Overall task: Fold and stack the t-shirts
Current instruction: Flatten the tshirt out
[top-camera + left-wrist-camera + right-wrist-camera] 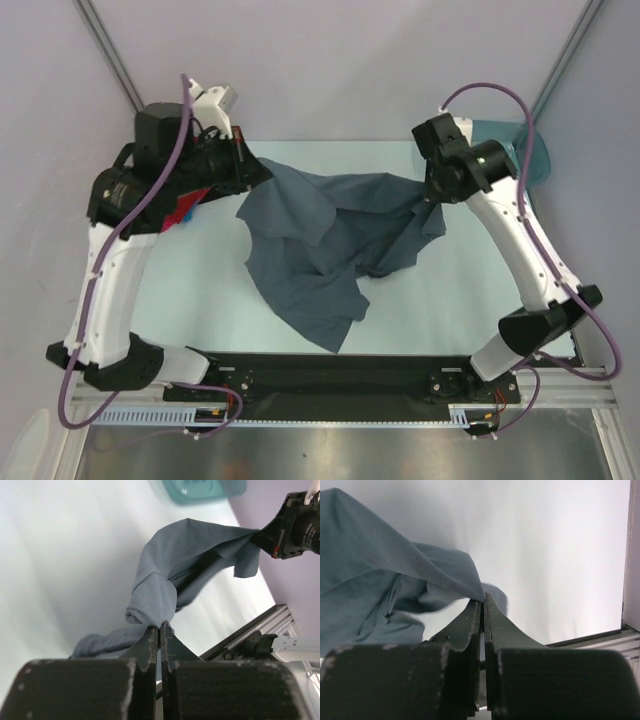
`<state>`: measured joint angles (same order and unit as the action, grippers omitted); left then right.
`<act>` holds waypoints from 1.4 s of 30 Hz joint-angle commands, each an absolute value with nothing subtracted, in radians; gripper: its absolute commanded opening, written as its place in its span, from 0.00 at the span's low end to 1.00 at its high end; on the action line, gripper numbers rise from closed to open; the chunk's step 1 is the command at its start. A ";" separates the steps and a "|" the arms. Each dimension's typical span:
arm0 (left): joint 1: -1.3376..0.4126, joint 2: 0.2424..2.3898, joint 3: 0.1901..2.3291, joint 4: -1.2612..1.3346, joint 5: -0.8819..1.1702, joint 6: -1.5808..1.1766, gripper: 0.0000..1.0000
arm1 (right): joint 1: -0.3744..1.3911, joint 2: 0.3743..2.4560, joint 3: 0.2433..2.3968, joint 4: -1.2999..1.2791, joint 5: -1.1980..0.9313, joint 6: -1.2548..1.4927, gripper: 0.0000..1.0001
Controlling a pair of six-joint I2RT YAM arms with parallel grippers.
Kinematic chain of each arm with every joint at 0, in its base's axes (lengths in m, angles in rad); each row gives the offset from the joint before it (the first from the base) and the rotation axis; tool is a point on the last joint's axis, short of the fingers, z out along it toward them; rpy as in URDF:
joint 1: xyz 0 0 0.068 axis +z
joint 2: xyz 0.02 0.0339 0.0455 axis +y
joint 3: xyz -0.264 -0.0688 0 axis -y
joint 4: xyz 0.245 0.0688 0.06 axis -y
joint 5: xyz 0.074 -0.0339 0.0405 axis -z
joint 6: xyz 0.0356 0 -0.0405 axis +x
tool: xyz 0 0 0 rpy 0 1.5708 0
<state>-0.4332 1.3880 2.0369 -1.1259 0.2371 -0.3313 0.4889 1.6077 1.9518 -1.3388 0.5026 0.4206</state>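
1. At the far left of the top view, the left gripper (248, 168) sits over the far-left part of the bench (200, 290). Its fingers show there, at the t-shirt's far-left corner. A scrap of red and blue cloth (185, 207) peeks out beneath that arm, and only this view shows it.
2. The left wrist view shows the grip up close: the jaws are pressed together, with a bunched fold of the grey-blue t-shirt (320, 240) caught at their tips.
3. In the middle, the top view alone shows the whole t-shirt. It is crumpled, with its far edge strung between the two arms and the rest trailing on the bench towards the near side.
4. The right gripper (432, 198) is at the t-shirt's far-right corner. The top view does not show its jaws, but the right wrist view shows them closed on a thin edge of the cloth.
5. The left wrist view shows that same corner from the side. The cloth rises to the right gripper and casts a shadow on the bench below.
6. The teal tub (535, 155) stands at the far-right corner, partly behind the right arm.
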 commanded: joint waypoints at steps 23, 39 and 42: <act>-0.428 1.126 2.379 -1.163 0.379 -0.462 0.03 | 0.410 1.246 2.273 -1.476 0.706 0.301 0.00; -0.428 0.983 2.379 -0.937 0.643 -0.730 0.02 | 0.387 0.963 2.106 -1.332 0.673 0.229 0.00; -0.428 0.977 2.381 -0.873 0.666 -0.775 0.02 | 0.385 0.962 2.088 -1.304 0.664 0.203 0.00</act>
<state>-0.4332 0.9783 2.3741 -1.0382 0.6258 -0.6777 0.3981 0.9436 2.1128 -1.3521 0.6109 0.2592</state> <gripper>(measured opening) 0.024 0.020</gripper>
